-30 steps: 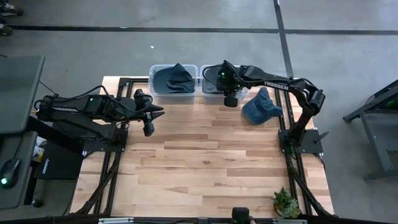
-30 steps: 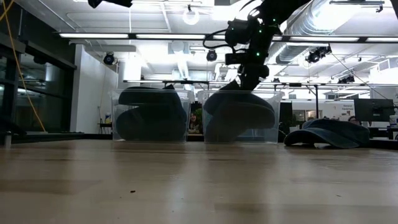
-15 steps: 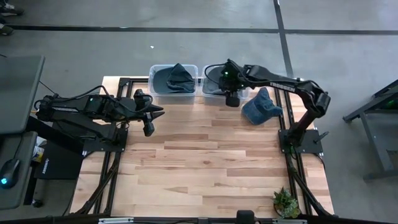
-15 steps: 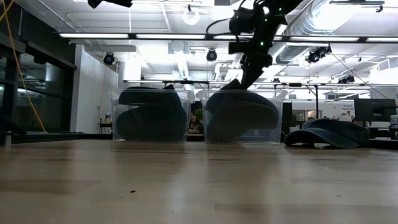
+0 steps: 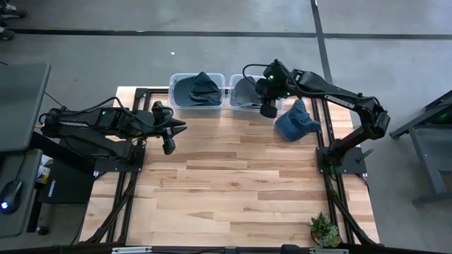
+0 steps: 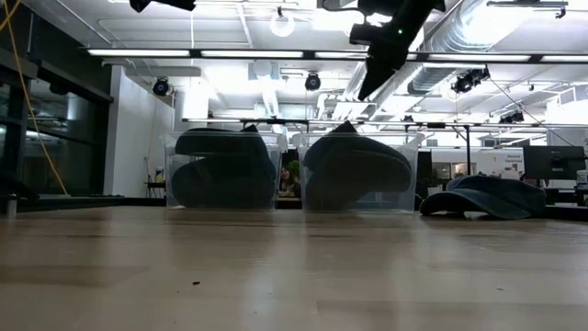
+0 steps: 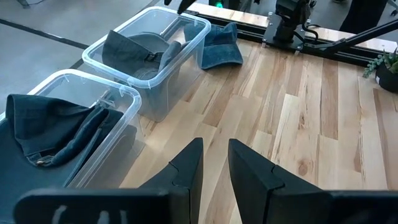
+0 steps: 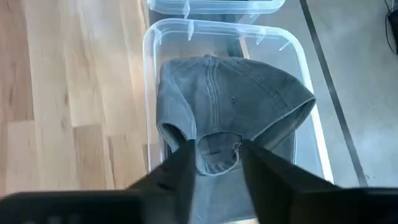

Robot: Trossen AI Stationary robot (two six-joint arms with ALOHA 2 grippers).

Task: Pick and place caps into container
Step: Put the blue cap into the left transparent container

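Two clear plastic containers stand side by side at the table's far edge. The left container point(image 5: 198, 90) holds a dark blue cap point(image 7: 62, 124). The right container point(image 5: 244, 92) holds a grey cap point(image 8: 236, 106), crown up, resting on the container's floor. A third, blue cap point(image 5: 296, 120) lies on the table to the right of the containers, brim on the wood point(image 6: 491, 195). My right gripper point(image 8: 214, 165) hangs open above the grey cap, clear of it point(image 6: 369, 85). My left gripper point(image 7: 214, 162) waits open over the table's left part point(image 5: 171, 135).
The wooden table top point(image 5: 233, 183) has free room in the middle and near side. A small potted plant point(image 5: 325, 229) stands at the near right corner. Black frame rails run along both sides of the table.
My right gripper has risen out of the right container and drifted toward the table's right edge. The grey cap stays lying in that container. The left arm has kept still.
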